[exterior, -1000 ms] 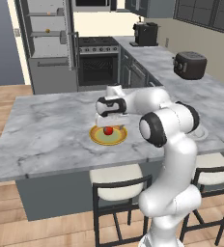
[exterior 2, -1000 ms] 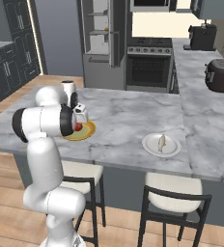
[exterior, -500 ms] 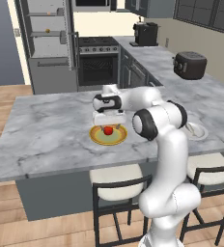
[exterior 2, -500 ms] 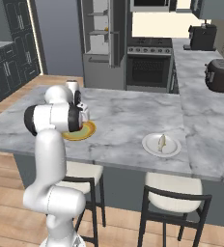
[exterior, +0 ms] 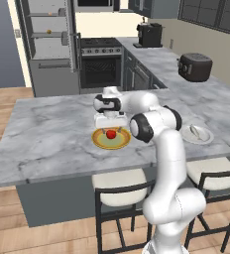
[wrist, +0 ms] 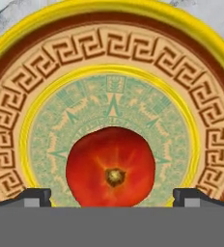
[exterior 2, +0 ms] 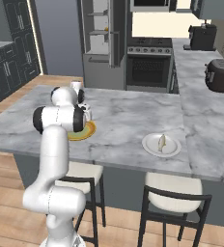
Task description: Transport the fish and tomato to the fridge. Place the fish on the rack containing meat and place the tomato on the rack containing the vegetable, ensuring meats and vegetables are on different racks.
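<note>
The tomato, a glossy red ball, lies on a yellow patterned plate on the marble island. My gripper hangs straight above the tomato, pointing down. It is open, and its two fingertips stand wide on either side of the tomato without touching it. The fish, slim and pale, lies on a white plate at the island's right end, apart from the arm. The fridge stands open at the far left of the kitchen, and a small orange speck sits on one of its shelves.
A black oven stands right of the fridge. On the right-hand counter are a dark toaster and a coffee machine. Two stools are tucked under the island's near edge.
The hand has come down over the yellow plate, closer to the tomato, and the elbow has swung. The jaws stay wide open. Tomato and fish have not moved.
</note>
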You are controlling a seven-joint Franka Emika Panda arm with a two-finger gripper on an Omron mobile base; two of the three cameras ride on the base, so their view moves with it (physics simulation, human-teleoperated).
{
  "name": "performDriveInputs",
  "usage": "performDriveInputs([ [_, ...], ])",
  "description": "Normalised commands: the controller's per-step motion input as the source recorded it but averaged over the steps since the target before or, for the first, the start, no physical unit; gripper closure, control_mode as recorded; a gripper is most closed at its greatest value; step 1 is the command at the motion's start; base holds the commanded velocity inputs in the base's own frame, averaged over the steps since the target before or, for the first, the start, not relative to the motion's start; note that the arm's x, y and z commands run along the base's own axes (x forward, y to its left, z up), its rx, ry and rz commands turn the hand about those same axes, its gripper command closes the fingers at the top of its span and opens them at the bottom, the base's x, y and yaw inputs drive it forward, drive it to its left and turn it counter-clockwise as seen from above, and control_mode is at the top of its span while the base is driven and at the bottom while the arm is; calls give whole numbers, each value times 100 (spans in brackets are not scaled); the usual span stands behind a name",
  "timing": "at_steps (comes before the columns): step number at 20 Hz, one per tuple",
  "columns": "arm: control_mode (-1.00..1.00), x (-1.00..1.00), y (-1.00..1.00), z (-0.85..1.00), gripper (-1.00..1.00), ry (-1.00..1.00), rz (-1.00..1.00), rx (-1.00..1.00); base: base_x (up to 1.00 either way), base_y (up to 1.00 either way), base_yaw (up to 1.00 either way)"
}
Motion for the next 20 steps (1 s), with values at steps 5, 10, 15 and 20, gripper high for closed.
performDriveInputs([
  [5,-100,20,1,-18,-100,9,0,0,0,0,0],
  [10,-100,-15,2,-4,-100,9,0,0,0,0,0],
  [15,-100,-12,0,-7,-100,8,-1,0,0,0,0],
  [20,-100,-13,0,-15,-100,7,0,0,0,0,0],
])
